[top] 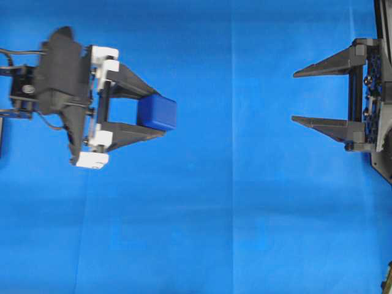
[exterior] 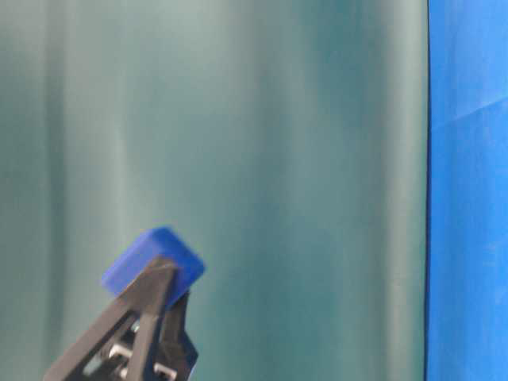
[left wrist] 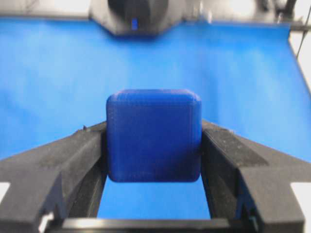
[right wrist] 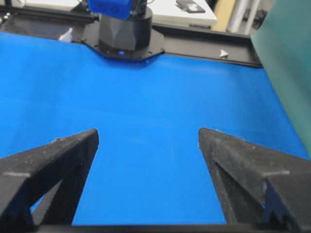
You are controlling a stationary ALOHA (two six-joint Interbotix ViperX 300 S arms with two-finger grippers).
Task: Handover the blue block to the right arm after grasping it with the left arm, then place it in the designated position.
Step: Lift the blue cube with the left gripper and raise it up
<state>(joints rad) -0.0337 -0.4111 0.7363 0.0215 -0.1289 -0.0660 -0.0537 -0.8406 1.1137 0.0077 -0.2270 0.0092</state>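
Observation:
The blue block [top: 157,113] is a dark royal blue cube with rounded edges. My left gripper [top: 161,113] is shut on it, one pointed black finger pressing each side, on the left of the overhead view. In the left wrist view the block [left wrist: 153,135] fills the gap between the fingers [left wrist: 82,150]. The table-level view shows the block [exterior: 152,260] lifted into the air at the fingertips [exterior: 151,305]. My right gripper [top: 293,97] stands far to the right, open and pointing at the block; its jaws [right wrist: 148,133] hold nothing. No marked position shows.
A blue cloth [top: 233,214] covers the whole table. A green backdrop [exterior: 278,159] hangs behind in the table-level view. The left arm's black base [right wrist: 124,36] stands at the far end of the cloth in the right wrist view.

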